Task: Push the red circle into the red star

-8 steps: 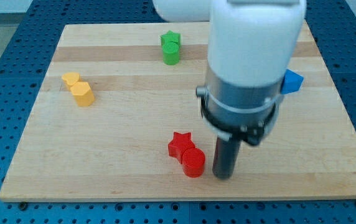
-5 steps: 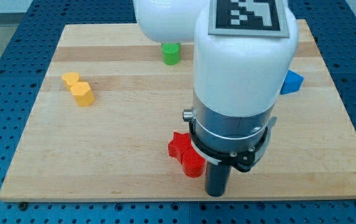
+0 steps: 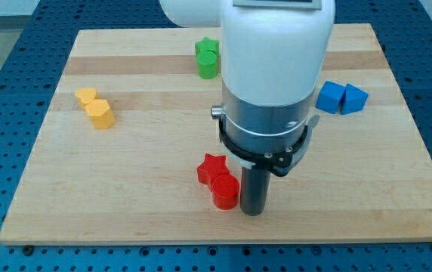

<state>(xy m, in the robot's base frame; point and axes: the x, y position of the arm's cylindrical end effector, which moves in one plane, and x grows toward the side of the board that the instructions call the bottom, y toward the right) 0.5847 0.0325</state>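
Observation:
The red circle (image 3: 225,192) lies near the view's bottom middle of the wooden board (image 3: 125,196). It touches the red star (image 3: 211,169), which sits just up and left of it. My tip (image 3: 252,211) is at the circle's right side, close to or touching it. The arm's white and grey body rises above it and hides the board's middle.
Two yellow blocks (image 3: 95,107) lie at the view's left. A green star (image 3: 206,48) and green cylinder (image 3: 208,65) sit at the top middle. Two blue blocks (image 3: 342,98) lie at the right. The board's bottom edge runs just below my tip.
My tip swung down toward the board's bottom edge, then came back up and left against the red circle. The red circle and star shifted slightly left together.

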